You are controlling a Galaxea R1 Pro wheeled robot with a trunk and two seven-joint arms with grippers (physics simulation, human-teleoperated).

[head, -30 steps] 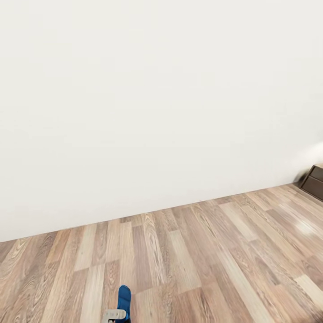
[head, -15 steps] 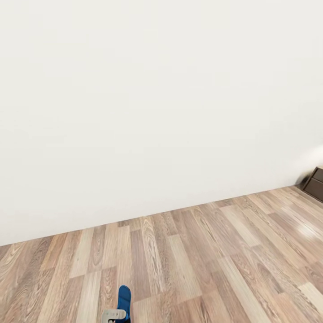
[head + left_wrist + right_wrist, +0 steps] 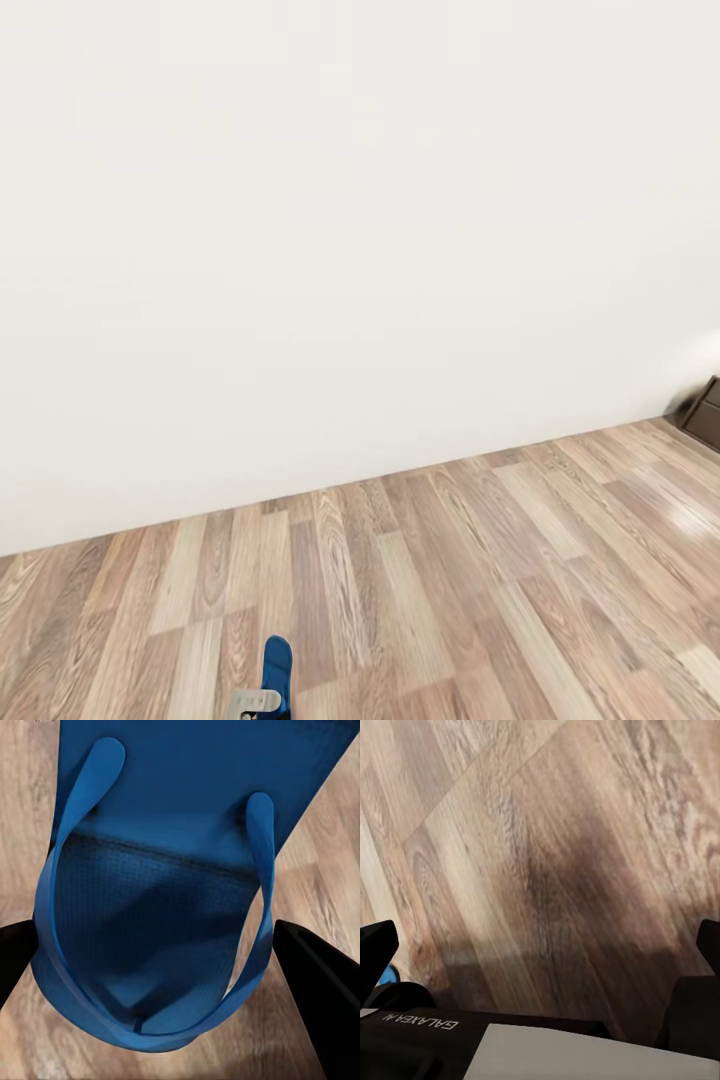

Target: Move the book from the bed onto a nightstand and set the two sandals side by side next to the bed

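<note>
One bright blue sandal (image 3: 172,870) with thin blue straps is held between the black fingers (image 3: 311,982) of my left gripper (image 3: 161,967), which is shut on it. In the head view the same sandal (image 3: 277,664) pokes up at the bottom edge, above the grey left gripper (image 3: 256,704). Over bare wood planks, my right gripper (image 3: 540,945) is open, its fingers wide apart with nothing between them. A corner of the dark brown nightstand (image 3: 706,410) shows at the far right edge. The book and the bed are out of view.
A plain white wall (image 3: 350,250) takes up most of the head view, meeting the wood-plank floor (image 3: 450,590) along a slanting line. The robot's own body (image 3: 510,1042) shows in the right wrist view.
The whole head view has shifted: the nightstand has slid toward the right edge and the wall's foot sits lower, so the camera moved. The sandal keeps its place in my left gripper.
</note>
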